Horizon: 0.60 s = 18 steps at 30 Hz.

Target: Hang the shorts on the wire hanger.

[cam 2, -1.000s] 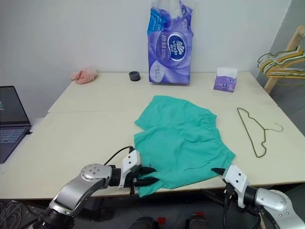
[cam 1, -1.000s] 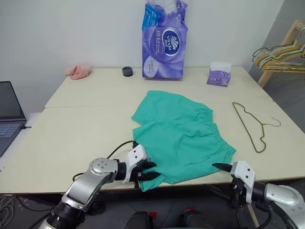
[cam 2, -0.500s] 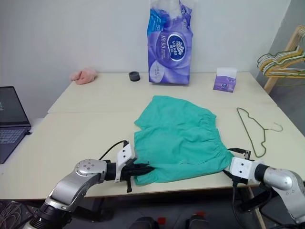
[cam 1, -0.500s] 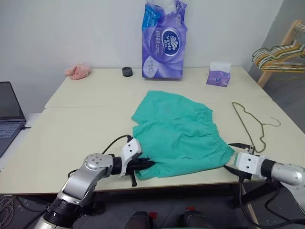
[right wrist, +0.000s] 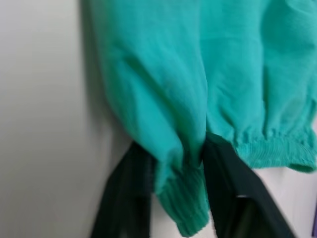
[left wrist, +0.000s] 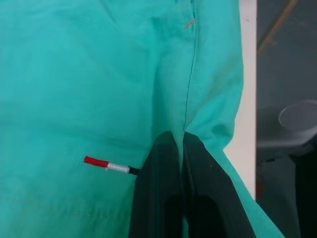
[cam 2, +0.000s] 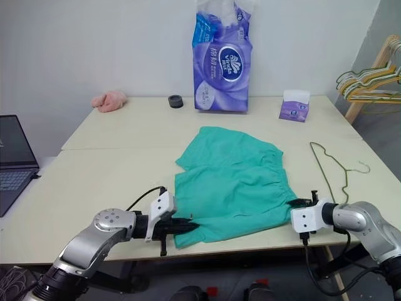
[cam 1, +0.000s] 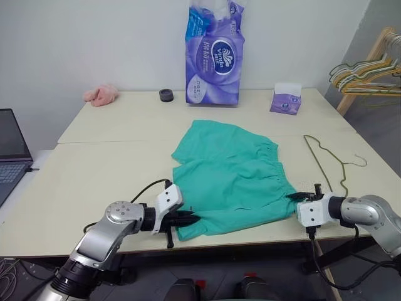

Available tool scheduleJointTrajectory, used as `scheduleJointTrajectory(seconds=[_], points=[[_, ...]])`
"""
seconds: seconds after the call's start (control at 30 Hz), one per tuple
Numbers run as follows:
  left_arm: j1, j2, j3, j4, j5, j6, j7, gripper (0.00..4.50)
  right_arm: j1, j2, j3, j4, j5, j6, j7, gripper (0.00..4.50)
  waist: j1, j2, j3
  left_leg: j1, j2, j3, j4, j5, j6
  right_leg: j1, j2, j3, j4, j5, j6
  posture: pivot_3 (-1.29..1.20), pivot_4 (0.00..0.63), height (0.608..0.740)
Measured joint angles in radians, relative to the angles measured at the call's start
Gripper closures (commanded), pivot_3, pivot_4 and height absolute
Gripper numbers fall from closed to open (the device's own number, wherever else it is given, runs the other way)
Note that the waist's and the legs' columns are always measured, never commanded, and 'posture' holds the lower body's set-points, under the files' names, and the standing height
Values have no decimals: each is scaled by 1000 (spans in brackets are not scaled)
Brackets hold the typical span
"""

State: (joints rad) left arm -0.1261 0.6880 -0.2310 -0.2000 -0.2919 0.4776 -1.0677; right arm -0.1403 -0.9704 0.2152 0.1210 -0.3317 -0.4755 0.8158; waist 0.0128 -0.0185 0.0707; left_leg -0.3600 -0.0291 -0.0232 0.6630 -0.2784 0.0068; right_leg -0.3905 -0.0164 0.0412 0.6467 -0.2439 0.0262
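Note:
The teal-green shorts lie flat in the middle of the table, waistband toward the right. At their near hem my left gripper is shut on a fold of the cloth; the left wrist view has both fingers pressed together on a pinched ridge of the shorts. My right gripper sits at the near end of the waistband. Its fingers stand either side of the gathered waistband corner, with cloth filling the gap between them. The wire hanger lies flat on the table, right of the shorts.
A purple tissue-roll pack, a small tissue box, a black roll and a pink cloth lump line the table's far side. A laptop sits at the left. A wooden rack of coloured hangers stands at the right.
My right gripper came in from near the table edge, rolled, and closed around the waistband corner. My left gripper closed on the near hem, which bunched up slightly.

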Motion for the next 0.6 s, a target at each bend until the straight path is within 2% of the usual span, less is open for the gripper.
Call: scheduleJointTrajectory(seconds=[0.03, 0.07, 0.3, 0.47, 0.6], points=[[2, 15, -5, -7, -1, -3, -20, 4500, 8, -12, 1, -13, 13, 1, 23, 4283, 0, 0, 0, 0, 0, 0, 0, 0, 0, 0, 0, 0, 0, 0, 0, 10, 46, 740], [6, 33, -9, -17, -1, -3, -40, 4500, 17, -27, 1, -26, 28, 4, 47, 4438, 0, 0, 0, 0, 0, 0, 0, 0, 0, 0, 0, 0, 0, 0, 0, 8, 48, 740], [39, 153, -55, -88, -21, -15, -202, 4500, 184, -181, -35, -243, 280, 188, 282, 4438, -3, 1, 2, 1, 1, 0, 0, -1, 1, 1, 0, -1, 0, -3, -2, -25, 56, 740], [57, 218, -57, -135, -50, -5, -280, 4500, 262, -244, -86, -395, 385, 338, 357, 4438, -9, 2, 3, 1, 2, 0, 0, -2, 1, 1, 0, -2, 0, -5, -2, -44, 60, 740], [72, 229, -58, -152, -65, 14, -301, 4500, 299, -248, -97, -453, 400, 411, 374, 4438, -13, 1, 5, 1, 2, 0, 0, -2, 0, 1, 0, -2, 0, -5, -2, -46, 63, 740]])
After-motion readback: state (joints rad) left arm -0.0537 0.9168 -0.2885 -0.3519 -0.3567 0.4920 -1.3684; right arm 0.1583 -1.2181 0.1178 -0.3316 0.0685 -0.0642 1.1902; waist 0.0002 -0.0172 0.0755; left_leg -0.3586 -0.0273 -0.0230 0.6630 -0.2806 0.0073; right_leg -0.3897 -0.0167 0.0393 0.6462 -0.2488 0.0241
